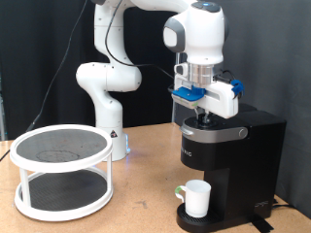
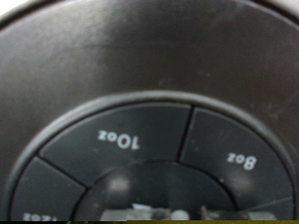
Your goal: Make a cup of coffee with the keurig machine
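- gripper (image 1: 205, 113): fingertips sit low against the keurig machine (image 1: 229, 165) top; blue mount and white camera block in front, so finger gap can't be read.
- wrist view: keurig machine (image 2: 149, 84) fills the frame, edges cut on all sides; soft focus throughout.
- size buttons: 10oz button (image 2: 117, 140) and 8oz button (image 2: 238, 157) readable but blurry; third button (image 2: 37, 191) cut by frame edge, label unreadable.
- pale blur at wrist view's lower edge: can't identify.
- machine's right side and base near exterior view's right and bottom edges.
- cup (image 1: 197, 198): handle plainly visible, inside hidden.
- two-tier rack (image 1: 62, 171): left rim in view.
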